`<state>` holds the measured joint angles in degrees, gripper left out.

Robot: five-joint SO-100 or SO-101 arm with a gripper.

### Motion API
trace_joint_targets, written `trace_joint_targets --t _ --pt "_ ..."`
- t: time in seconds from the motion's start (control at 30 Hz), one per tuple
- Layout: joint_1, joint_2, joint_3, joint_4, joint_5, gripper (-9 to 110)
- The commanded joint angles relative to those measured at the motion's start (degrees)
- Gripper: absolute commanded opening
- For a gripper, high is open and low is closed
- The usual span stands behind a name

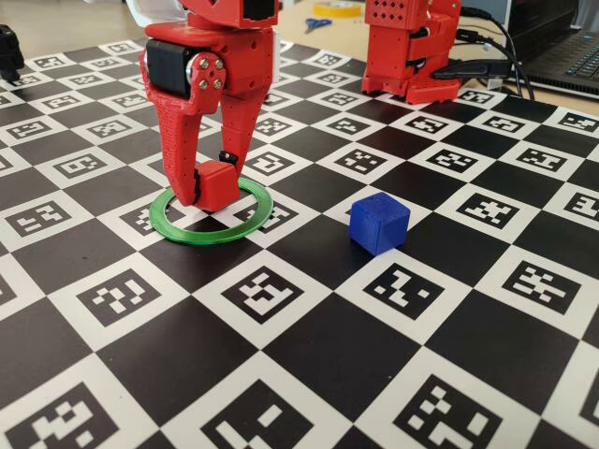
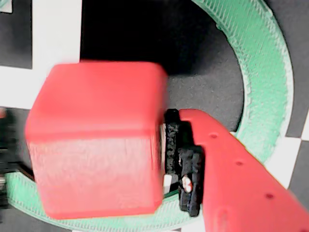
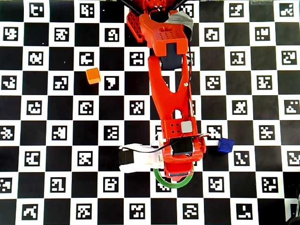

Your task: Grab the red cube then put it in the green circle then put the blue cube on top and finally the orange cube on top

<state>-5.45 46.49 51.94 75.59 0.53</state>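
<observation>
Black-and-white checkered worktop [image 1: 309,360] under everything. Red gripper [image 1: 213,192] clamped on the red cube [image 1: 219,185], held inside the green circle [image 1: 178,230]; contact with the surface not discernible. Blue cube [image 1: 379,223] near the ring's right in fixed view. Orange cube [image 3: 93,76] visible only overhead, well apart. Finger pad [image 2: 186,159] pressing the cube seen from the wrist and in fixed view.

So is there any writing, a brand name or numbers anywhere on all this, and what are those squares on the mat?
No readable words, brands or numbers in any view.
Checkerboard mat: its white squares carry black block-pattern markers, machine codes and not letters.
Red cube, blue cube, orange cube, green circle: no markings.
Arm: no label visible.
</observation>
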Motion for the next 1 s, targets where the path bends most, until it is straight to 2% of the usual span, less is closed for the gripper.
trace_joint_targets --t 0.0,0.47,0.97 --pt "-0.2 2.3 -2.2 -0.7 0.0 32" --pt "0.3 6.2 -0.5 0.4 1.8 41" --pt "-0.8 24.7 8.3 2.9 3.5 43"
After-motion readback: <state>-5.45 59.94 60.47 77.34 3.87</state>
